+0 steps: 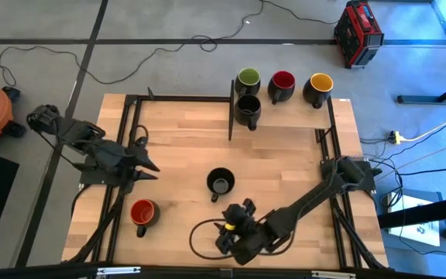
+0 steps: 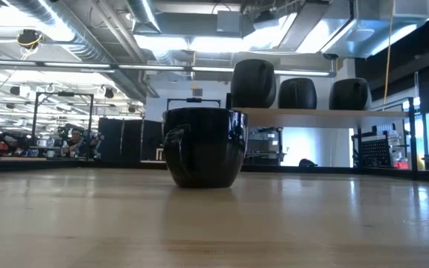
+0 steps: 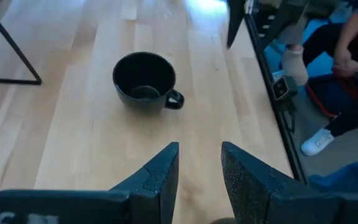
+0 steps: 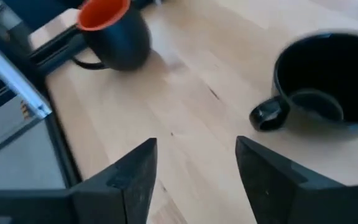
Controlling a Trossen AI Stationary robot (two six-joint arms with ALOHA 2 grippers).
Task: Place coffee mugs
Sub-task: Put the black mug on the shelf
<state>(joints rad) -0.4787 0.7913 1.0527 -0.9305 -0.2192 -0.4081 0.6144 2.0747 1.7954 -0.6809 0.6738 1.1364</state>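
A black-inside mug [image 1: 221, 183] stands upright at the table's middle, its handle [image 4: 266, 115] toward the near edge; the low view shows it as well [image 2: 203, 147]. A red-inside mug [image 1: 142, 213] stands near the near left corner. On the raised shelf [image 1: 293, 112] stand a green-inside [image 1: 248, 78], a red-inside [image 1: 283, 82], a yellow-inside [image 1: 320, 84] and another black mug [image 1: 248, 108]. My left gripper [image 3: 199, 163] is open, left of the middle mug and pointing at it. My right gripper [image 4: 196, 155] is open, well above the table just near of that mug.
Dark frame rails [image 1: 130, 132] run along the table's left and right sides, and a shelf post [image 1: 231, 116] stands at the shelf's left end. Bare wood [image 1: 176, 139] lies between the shelf and the middle mug. A person's legs [image 3: 337, 93] show beyond the table's near edge.
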